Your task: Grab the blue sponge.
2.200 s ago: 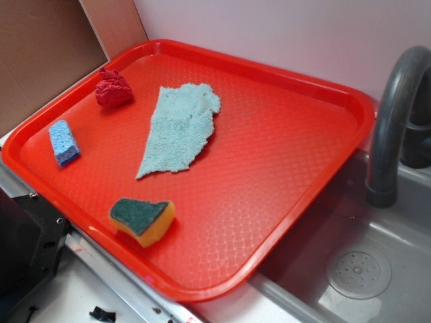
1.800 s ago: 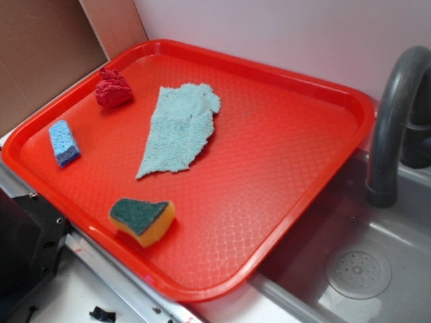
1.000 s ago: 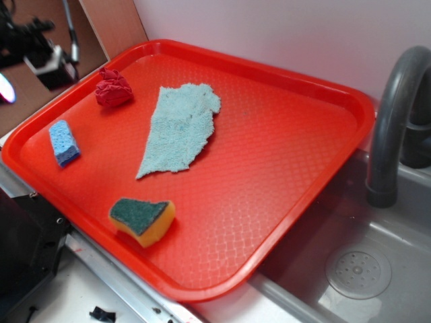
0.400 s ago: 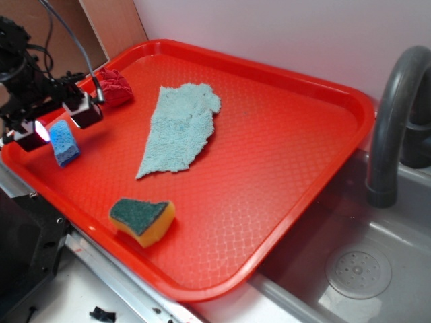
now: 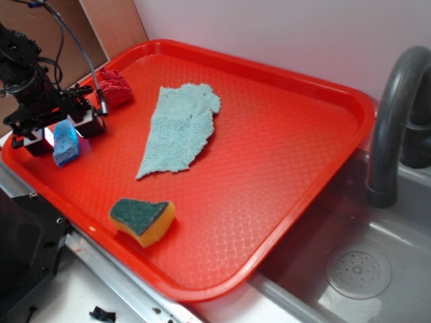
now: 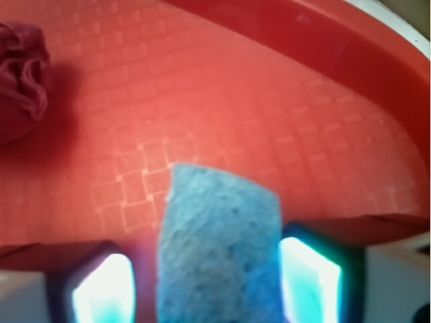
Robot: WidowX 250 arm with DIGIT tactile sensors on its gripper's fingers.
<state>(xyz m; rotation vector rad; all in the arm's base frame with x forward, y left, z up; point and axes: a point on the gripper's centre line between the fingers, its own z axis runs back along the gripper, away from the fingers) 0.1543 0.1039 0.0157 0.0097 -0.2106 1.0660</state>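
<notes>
Wall: plain pale pinkish-white wall (image 5: 289, 33) along the far edge of the table.
Panel: brown board (image 5: 40, 27) at the far-left corner, leaning by the wall.
Sink: grey basin (image 5: 377, 235) at the right edge, with a round drain (image 5: 358, 274) in its floor.
Faucet: dark grey curved spout (image 5: 394, 114) rising over the basin.
Near-left corner: black frame (image 5: 27, 269) and a pale strip below.
Light: even, soft, no hard shadows.

Two sponges (image 5: 66, 142) (image 5: 143, 220), two cloths (image 5: 178, 128) (image 5: 116, 86)
</notes>
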